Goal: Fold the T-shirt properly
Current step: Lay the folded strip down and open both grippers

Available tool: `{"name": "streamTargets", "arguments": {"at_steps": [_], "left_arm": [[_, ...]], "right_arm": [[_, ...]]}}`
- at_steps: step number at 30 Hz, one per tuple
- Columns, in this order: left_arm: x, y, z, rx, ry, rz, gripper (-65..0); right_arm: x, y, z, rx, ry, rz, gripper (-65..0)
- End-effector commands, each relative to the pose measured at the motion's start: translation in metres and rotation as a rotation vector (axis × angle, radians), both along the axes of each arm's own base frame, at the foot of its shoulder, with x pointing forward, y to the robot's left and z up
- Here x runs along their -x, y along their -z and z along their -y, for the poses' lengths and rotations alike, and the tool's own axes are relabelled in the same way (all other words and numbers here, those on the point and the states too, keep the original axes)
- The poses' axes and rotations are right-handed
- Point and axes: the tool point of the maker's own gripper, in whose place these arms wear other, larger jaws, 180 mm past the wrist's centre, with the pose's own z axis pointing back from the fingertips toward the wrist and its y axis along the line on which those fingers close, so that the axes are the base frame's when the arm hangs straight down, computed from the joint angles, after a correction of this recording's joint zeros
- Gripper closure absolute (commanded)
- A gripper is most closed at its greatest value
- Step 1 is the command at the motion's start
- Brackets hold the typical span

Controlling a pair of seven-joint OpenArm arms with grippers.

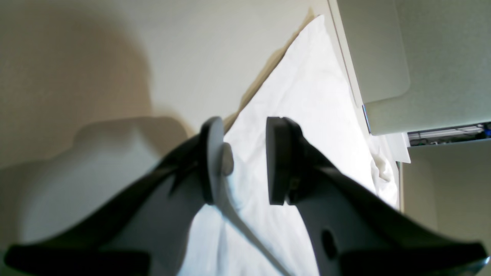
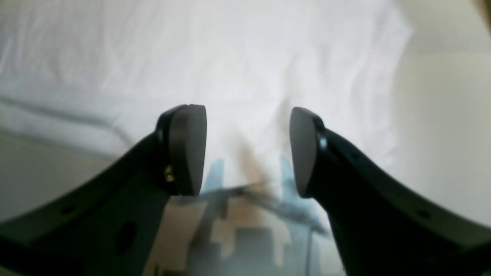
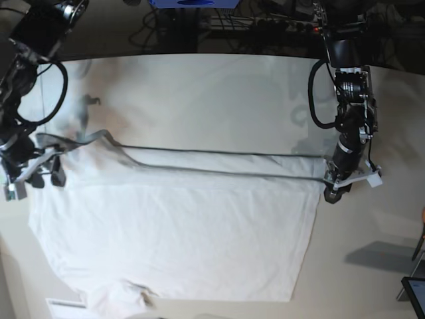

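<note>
Pale and smooth, the worktop (image 3: 206, 100) spreads under everything, with shadows from the arms lying across it. On it we see the T-shirt (image 3: 179, 239), laid out broad and white over the half away from the robot, reaching toward the worktop's edge on our right arm's side. Its side facing the robot runs nearly straight between our two hands, with a folded band of cloth along it and a raised, rumpled ridge toward the right arm. Soft wrinkles cross the rest, and a bunched bit lies at the side away from the robot.

Our right arm (image 3: 23, 93) and left arm (image 3: 355, 100), both dark, come down at opposite ends of that folded band. Our right hand (image 2: 247, 151) is wide, its fingers well apart above the cloth, with nothing gripped. Our left hand (image 1: 243, 161) also has its fingers parted, by the shirt's corner, with cloth showing between them; we see no pinch on it.

A white sheet (image 3: 66, 309) shows beside the bunched cloth. We catch part of a screen (image 3: 415, 296) at the corner of the base view.
</note>
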Motion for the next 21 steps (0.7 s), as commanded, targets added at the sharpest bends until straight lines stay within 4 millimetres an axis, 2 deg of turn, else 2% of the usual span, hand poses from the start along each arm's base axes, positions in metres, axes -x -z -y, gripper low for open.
{"name": "streamTargets", "arguments": {"at_steps": [1,4,9,14,21], "left_arm": [[-0.010,-0.021,-0.007,-0.019,-0.003,0.059,-19.7],[-0.011,-0.025,-0.009,-0.025,-0.002,0.068,-19.8],[-0.011,-0.028,-0.017,-0.044,-0.007,0.070,-19.8],[-0.010,-0.030,-0.022,-0.056,-0.007,0.068,-19.8],[-0.009,-0.029,-0.021,-0.054,-0.006,0.068,-19.7]], "right_arm": [[-0.002,-0.012,-0.006,-0.017,-0.008,0.049,-33.2],[0.021,0.005,-0.016,-0.076,0.030,-0.005,-33.2],[0.045,0.029,-0.022,-0.128,0.071,-0.090,-33.2],[0.048,0.035,-0.026,-0.143,0.070,-0.108,-33.2],[0.052,0.043,-0.046,-0.193,0.060,-0.146,-33.2]]}}
